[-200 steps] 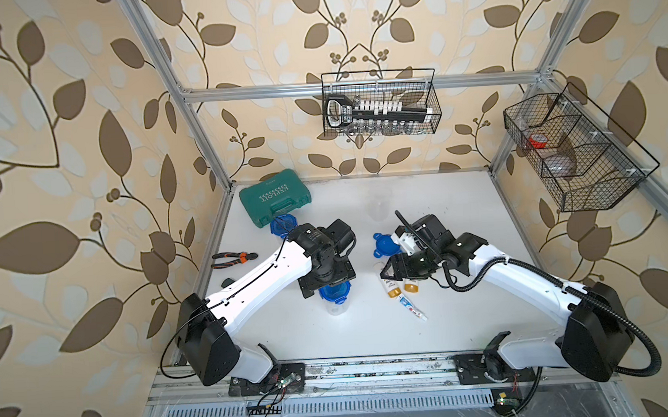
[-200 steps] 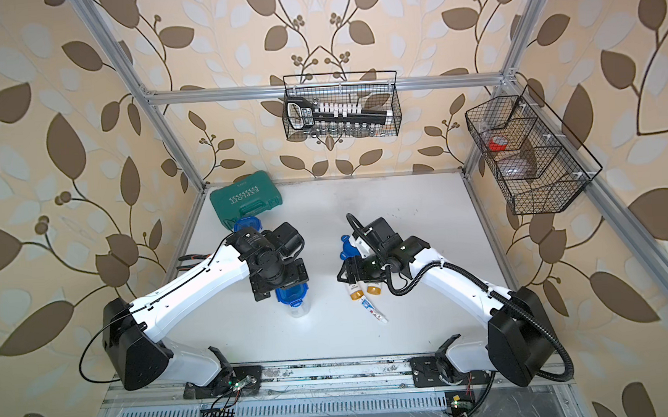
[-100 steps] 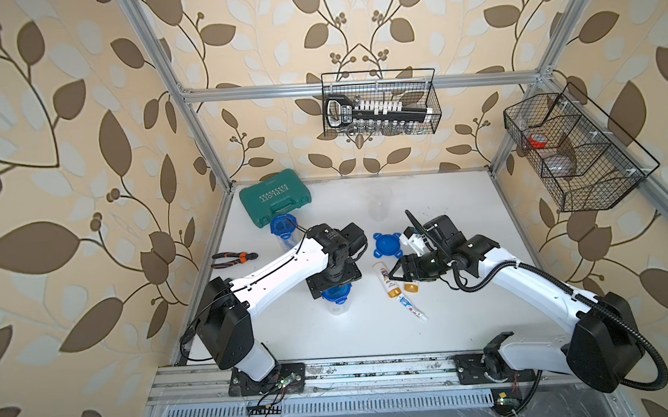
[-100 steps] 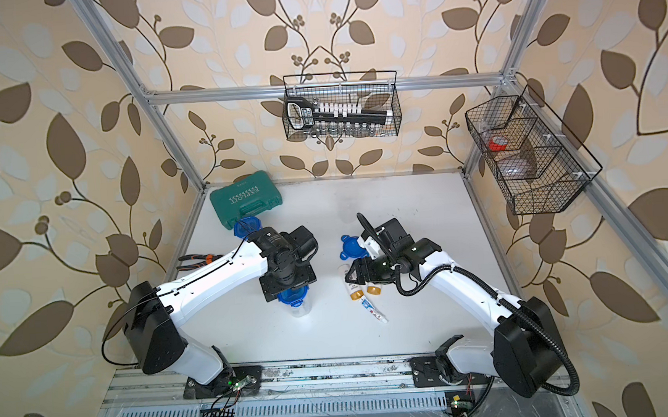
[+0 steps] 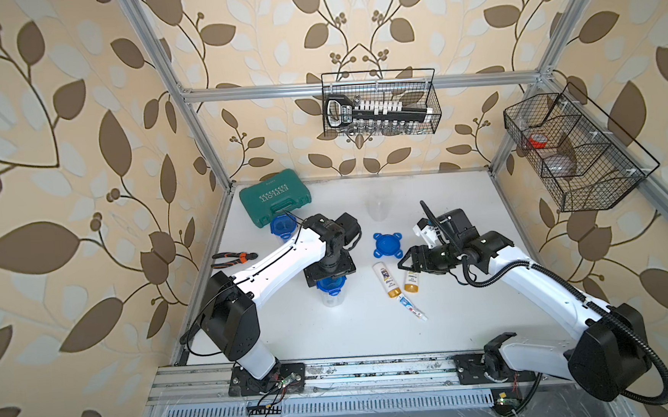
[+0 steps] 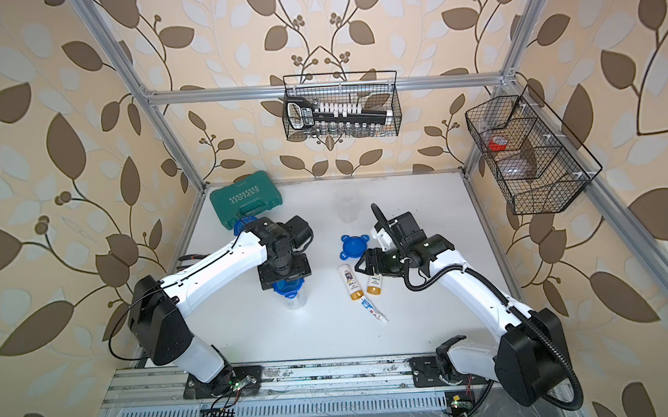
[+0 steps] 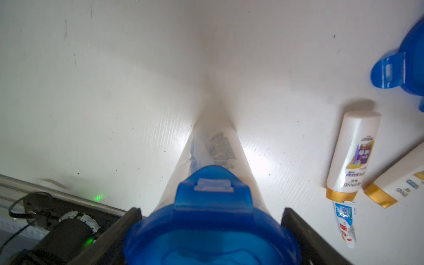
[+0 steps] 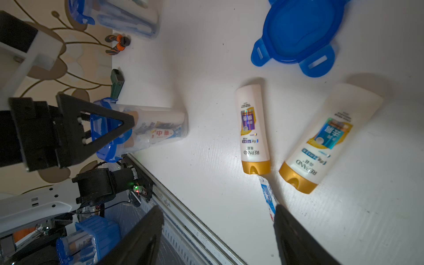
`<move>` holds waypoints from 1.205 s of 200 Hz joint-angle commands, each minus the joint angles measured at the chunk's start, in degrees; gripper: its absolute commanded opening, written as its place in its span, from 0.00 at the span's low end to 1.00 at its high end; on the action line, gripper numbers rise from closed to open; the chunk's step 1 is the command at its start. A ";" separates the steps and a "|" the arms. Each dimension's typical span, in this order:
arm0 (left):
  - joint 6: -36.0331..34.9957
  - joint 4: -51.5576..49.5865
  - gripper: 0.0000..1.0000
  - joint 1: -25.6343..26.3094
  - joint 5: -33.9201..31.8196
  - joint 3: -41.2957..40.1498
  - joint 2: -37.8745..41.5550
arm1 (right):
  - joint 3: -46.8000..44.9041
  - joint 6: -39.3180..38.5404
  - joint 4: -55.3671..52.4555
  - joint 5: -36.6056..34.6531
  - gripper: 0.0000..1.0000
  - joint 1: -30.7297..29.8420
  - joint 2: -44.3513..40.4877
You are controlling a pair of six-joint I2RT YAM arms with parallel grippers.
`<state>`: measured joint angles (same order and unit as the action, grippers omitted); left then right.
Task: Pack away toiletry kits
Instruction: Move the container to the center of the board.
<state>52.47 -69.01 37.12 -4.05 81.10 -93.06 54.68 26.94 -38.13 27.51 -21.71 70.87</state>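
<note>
Left gripper (image 7: 211, 210): jaws astride the blue lid (image 7: 211, 236) of the packed jar (image 5: 331, 296), left of centre in both top views; pressing or not, cannot tell
Right gripper (image 5: 406, 261): jaws apart, empty; over the gold-capped bottles (image 5: 387, 279), centre frame
Toothpaste tube (image 5: 412, 308): below the bottles, at their caps
Loose lid (image 5: 387, 244): above the bottles
</note>
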 commanded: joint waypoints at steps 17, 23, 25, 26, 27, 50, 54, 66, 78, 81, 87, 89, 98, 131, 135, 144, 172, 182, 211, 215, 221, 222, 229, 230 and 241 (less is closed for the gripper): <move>-17.37 2.31 0.66 -9.23 3.21 9.81 -6.32 | 4.11 -0.10 -4.13 -3.32 0.76 0.97 -0.87; -19.24 2.16 0.65 -10.03 3.22 11.84 -8.40 | 4.66 0.21 -4.60 -3.41 0.76 0.97 -0.67; -19.97 2.20 0.65 -10.22 3.17 12.47 -9.04 | 4.89 0.30 -4.79 -3.49 0.76 0.97 -0.63; -20.27 2.12 0.65 -10.36 3.13 12.79 -9.32 | 5.04 0.39 -4.82 -3.50 0.76 0.97 -0.59; -20.50 2.08 0.65 -10.43 3.06 13.09 -9.77 | 5.15 0.44 -4.88 -3.59 0.76 0.97 -0.58; -25.57 1.60 0.66 -12.35 2.90 19.72 -15.80 | 7.65 1.61 -6.41 -5.41 0.76 0.97 -0.30; -26.28 1.61 0.66 -12.54 2.85 20.64 -16.56 | 8.06 1.75 -6.81 -5.74 0.76 0.97 -0.30; -27.93 1.38 0.66 -12.93 1.97 23.30 -18.63 | 9.34 1.98 -7.83 -7.05 0.76 0.98 -0.01; -28.95 1.18 0.66 -13.54 1.54 25.47 -20.52 | 10.69 2.11 -8.74 -8.21 0.76 0.98 0.63; -29.13 1.16 0.66 -13.71 1.63 25.81 -21.01 | 11.11 2.22 -8.92 -8.44 0.76 0.97 0.83; -29.25 1.44 0.66 -14.23 1.96 26.41 -21.70 | 11.77 2.22 -9.15 -8.75 0.76 0.97 1.37; -29.33 1.60 0.66 -14.37 2.15 26.59 -21.85 | 11.95 2.30 -9.20 -8.84 0.76 0.97 1.55; -29.80 2.82 0.66 -15.00 3.01 26.65 -22.41 | 13.12 2.25 -9.37 -9.00 0.76 1.03 2.29; -32.09 0.77 0.82 -15.24 3.83 32.20 -26.46 | 16.86 1.24 -10.23 -10.64 0.76 1.23 5.20; -32.22 0.46 0.85 -15.24 3.58 32.89 -26.66 | 17.17 1.12 -10.21 -10.68 0.76 1.32 5.62; -32.52 -0.29 0.92 -15.20 3.00 34.38 -26.99 | 17.92 0.93 -10.12 -10.73 0.76 1.52 6.66; -33.26 -3.57 0.99 -15.29 2.21 39.71 -27.18 | 20.07 0.79 -8.31 -10.92 0.78 2.18 10.60; -33.24 -4.56 0.99 -15.33 1.99 40.65 -26.75 | 21.31 0.95 -7.35 -10.60 0.82 2.71 12.52; -32.92 -7.05 0.99 -15.31 0.64 42.81 -24.59 | 27.00 0.81 -5.24 -9.81 0.90 4.19 20.29; -33.03 -7.51 0.99 -15.32 0.29 43.25 -24.35 | 27.92 0.79 -4.91 -9.62 0.91 4.45 21.58; -33.24 -8.34 0.99 -15.33 -0.56 44.04 -24.05 | 29.43 0.70 -4.62 -9.37 0.92 5.07 23.66; -33.23 -8.56 0.99 -15.33 -0.67 44.14 -23.99 | 29.61 0.70 -4.53 -9.34 0.92 5.17 23.99; -33.35 -9.86 0.99 -15.33 -1.52 45.15 -23.61 | 31.17 0.80 -3.83 -9.13 0.92 5.78 26.41; -33.33 -10.06 0.99 -15.33 -1.59 45.26 -23.55 | 31.40 0.80 -3.54 -9.05 0.92 5.97 26.86; -33.18 -10.74 0.99 -15.33 -1.80 45.02 -21.58 | 33.80 1.88 -1.72 -8.04 0.92 7.49 30.99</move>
<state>20.62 -74.61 22.06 -3.18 123.74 -120.68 83.88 28.25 -43.66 18.17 -16.67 95.02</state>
